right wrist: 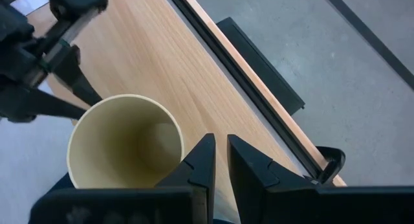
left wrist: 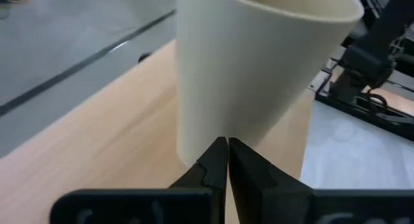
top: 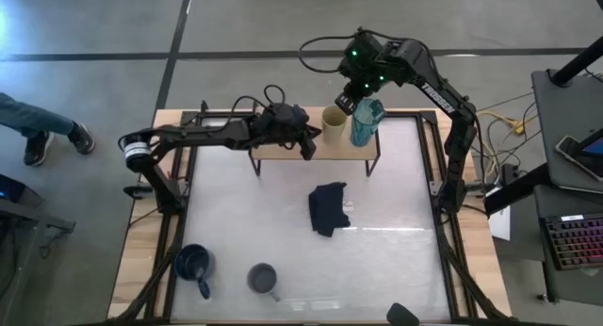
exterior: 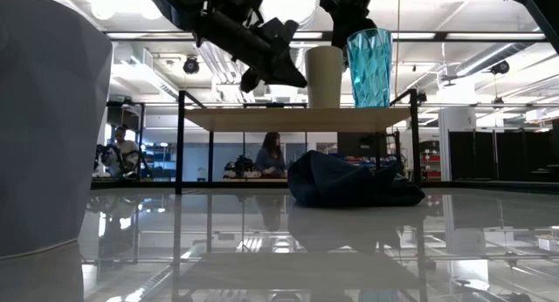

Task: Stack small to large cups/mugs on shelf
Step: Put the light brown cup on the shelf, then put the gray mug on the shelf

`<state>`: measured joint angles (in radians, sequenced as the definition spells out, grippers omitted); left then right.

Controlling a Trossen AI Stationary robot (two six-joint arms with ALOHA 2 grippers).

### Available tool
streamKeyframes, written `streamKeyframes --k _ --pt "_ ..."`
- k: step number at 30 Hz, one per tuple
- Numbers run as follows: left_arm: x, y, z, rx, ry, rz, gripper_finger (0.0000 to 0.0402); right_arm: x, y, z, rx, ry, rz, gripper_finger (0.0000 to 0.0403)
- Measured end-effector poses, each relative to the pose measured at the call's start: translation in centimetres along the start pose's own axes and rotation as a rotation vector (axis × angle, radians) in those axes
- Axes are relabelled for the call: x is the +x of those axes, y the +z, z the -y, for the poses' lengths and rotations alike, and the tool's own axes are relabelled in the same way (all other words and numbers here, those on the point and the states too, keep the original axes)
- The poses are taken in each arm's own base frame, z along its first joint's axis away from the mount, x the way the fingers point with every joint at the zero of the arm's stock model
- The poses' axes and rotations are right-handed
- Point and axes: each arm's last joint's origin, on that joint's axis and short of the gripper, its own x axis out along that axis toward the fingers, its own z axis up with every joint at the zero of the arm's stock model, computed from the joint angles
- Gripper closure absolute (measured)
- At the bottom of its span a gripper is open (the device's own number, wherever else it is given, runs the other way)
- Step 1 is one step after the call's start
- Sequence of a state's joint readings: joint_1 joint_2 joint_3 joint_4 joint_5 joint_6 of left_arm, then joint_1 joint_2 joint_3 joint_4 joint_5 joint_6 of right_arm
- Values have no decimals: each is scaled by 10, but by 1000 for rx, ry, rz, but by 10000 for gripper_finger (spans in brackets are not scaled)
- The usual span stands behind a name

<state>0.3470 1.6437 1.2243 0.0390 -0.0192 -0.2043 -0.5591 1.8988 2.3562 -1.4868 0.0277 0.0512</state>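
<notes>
On the right half of the light-wood shelf (top: pixel 283 149) stand the beige cup (top: pixel 334 123) and, beside it, the teal mug (top: pixel 366 122), both upright on their bases. My left gripper (top: pixel 308 144) is shut at the beige cup's left side. My right gripper (exterior: pixel 349 24) comes down over the teal mug's rim, next to the beige cup (right wrist: pixel 126 143). The dark blue mug (top: pixel 193 265) and the grey mug (top: pixel 263 279) stand on the table near its front edge. My left gripper sets its shut fingertips (left wrist: pixel 217 149) against the beige cup's side wall (left wrist: pixel 223 130), low down near the base. It comes from the table's left, slanting slightly down. The cup stands upright on the shelf. My right gripper meets the teal mug's rim (exterior: pixel 351 33) on the side toward the beige cup, from above, fingers nearly together. In its wrist view its own body hides the contact. The mug stands upright on the shelf.
A crumpled dark navy cloth (top: pixel 328 208) lies mid-table in front of the shelf. The shelf's left half (top: pixel 268 142) is bare wood. The grey mug (exterior: pixel 44 119) looms close in the low view. People (exterior: pixel 272 155) sit in the room beyond.
</notes>
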Motion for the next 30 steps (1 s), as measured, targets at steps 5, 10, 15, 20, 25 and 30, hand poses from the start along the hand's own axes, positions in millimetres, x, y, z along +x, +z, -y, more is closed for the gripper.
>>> streamKeyframes --k 5,10,15,20,25,30 --pt "-18 -2 3 3 27 -98 402 0 0 0 -7 0 2 369" --pt "-54 11 20 4 -30 -49 402 -3 1 -1 -36 3 27 369" --pt "-96 21 29 3 -84 60 402 -14 5 -6 -60 110 119 369" --pt "-127 12 31 -21 -126 85 402 -30 9 -18 -43 251 226 369" --pt "-148 -10 31 -86 -181 69 402 -45 4 -37 -69 366 258 369" --pt "-162 -35 32 -151 -233 71 402 -53 -3 -62 -128 418 253 369"
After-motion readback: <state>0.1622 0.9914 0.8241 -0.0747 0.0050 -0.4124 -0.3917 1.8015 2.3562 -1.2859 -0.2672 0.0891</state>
